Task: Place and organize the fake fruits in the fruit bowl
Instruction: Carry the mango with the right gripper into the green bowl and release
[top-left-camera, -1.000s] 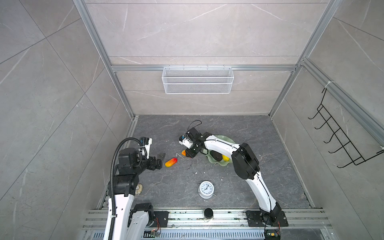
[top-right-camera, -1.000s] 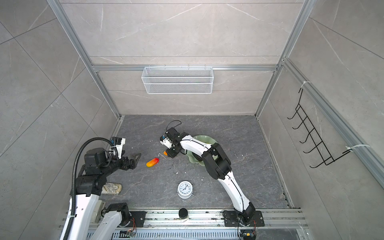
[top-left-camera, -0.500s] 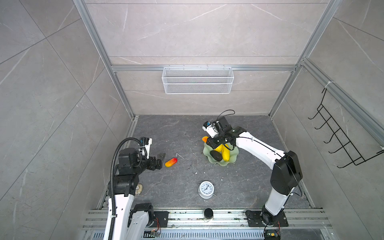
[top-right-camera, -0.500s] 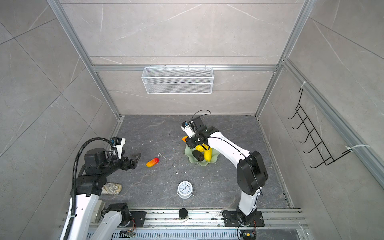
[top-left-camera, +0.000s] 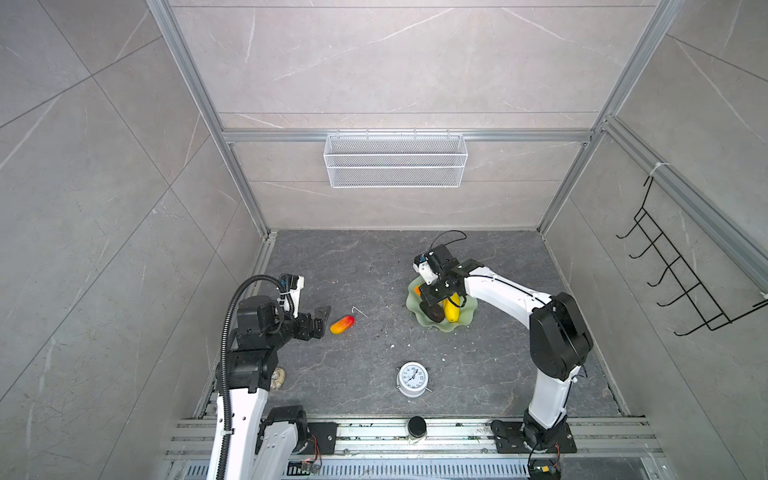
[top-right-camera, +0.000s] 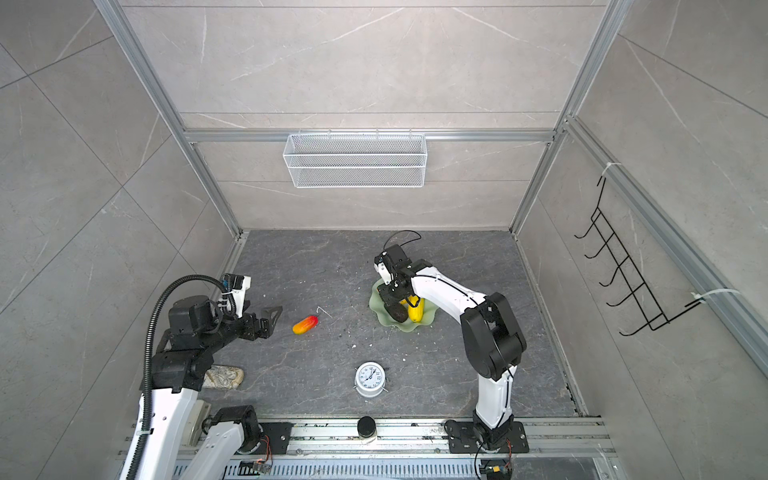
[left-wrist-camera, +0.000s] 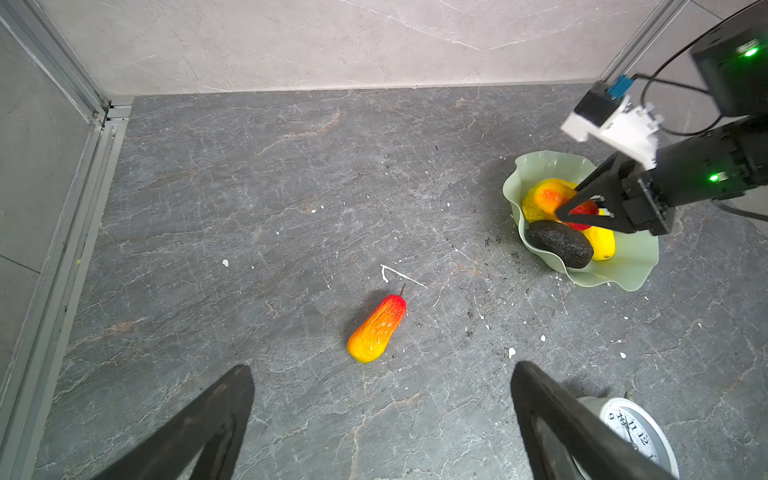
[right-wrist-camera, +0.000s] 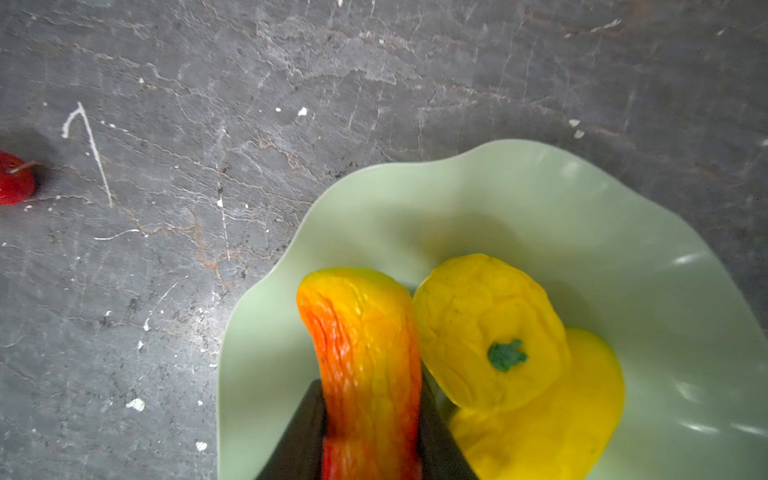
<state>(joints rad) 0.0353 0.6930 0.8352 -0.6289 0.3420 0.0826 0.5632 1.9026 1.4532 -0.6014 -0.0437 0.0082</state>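
While it hangs above the fruit bowl (right-wrist-camera: 519, 199), right gripper (right-wrist-camera: 370, 390): pinching red-orange fruit (right-wrist-camera: 361, 332)
Left gripper (left-wrist-camera: 382, 368): spread
Alarm clock (left-wrist-camera: 640, 432) dial: 9, 10, 11, 12

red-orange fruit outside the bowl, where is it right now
The loose red-orange fruit lies on the grey floor, left of centre in a top view, just ahead of the open left tool without touching it; the fruit bowl sits to its right.
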